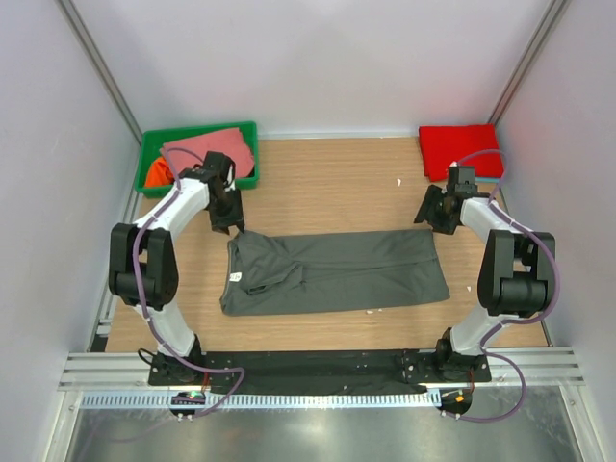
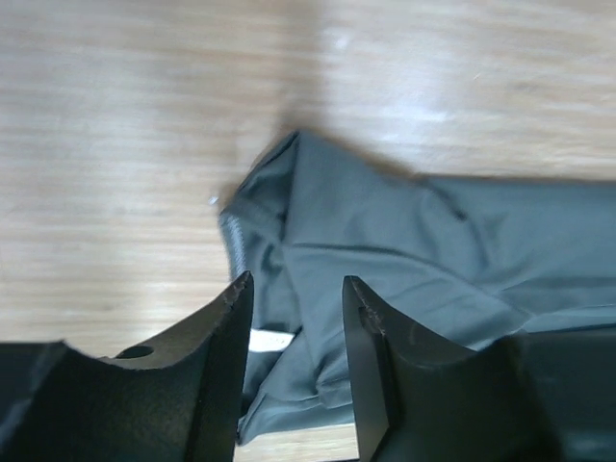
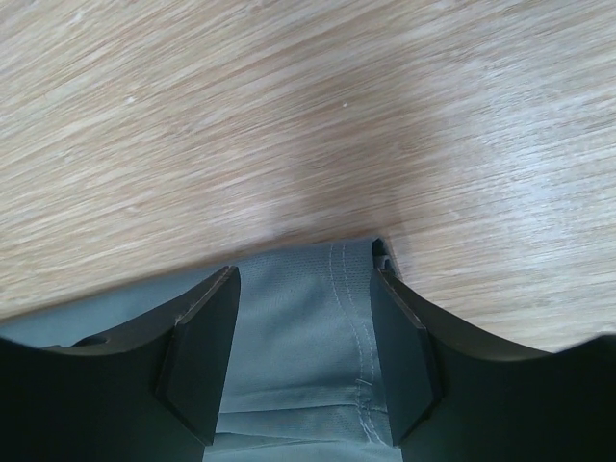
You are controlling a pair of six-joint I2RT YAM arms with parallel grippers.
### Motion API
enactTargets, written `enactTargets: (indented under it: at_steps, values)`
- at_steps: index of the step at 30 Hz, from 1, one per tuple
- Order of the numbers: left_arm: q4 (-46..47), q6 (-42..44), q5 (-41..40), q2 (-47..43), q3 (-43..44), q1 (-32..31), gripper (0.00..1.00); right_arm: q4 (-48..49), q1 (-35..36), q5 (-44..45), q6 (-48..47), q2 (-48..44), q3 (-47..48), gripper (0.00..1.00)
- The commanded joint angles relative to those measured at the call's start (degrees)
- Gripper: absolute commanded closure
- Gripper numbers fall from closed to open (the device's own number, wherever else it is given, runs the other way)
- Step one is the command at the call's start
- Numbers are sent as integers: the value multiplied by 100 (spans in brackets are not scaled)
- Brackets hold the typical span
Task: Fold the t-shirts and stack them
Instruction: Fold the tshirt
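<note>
Top external: dark grey t-shirt [image 1: 332,272] lies flat mid-table [image 1: 327,183] as a long band running left-right, collar end and white neck label [image 1: 236,276] on the left, hem end on the right. Left gripper [image 1: 234,223] sits at the shirt's far-left corner, right gripper [image 1: 430,214] at its far-right corner. Left wrist: jaws parted, nothing pinched; the fingers [image 2: 223,318] frame the bunched collar end of the shirt [image 2: 404,250] below, the label [image 2: 271,341] peeking between them. Can't tell if the fingertips touch the cloth. Right wrist: jaws parted, nothing clamped; the stitched hem corner of the shirt [image 3: 298,356] lies flat in the gap between the fingers [image 3: 207,337], bare wood just past it. Other shirts: folded red t-shirt [image 1: 460,149] at the far-right table corner, well apart from the grey one. Green bin [image 1: 197,135] at far left holds a salmon-pink t-shirt [image 1: 207,149] and an orange one [image 1: 157,173].
</note>
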Motion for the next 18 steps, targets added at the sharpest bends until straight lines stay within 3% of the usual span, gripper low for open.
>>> enactTargets:
  at_steps: [1,10,18]
  values:
    - [235,-159,685,273,546,113,57,47,-6,-129,22,-181,134,38]
    - [235,-327,846,1126,881,158,63,64,-6,-129,-207,205,327,38]
    - [385,-380,538,1126,749,158,62,134,-6,-190,-260,399,310,40]
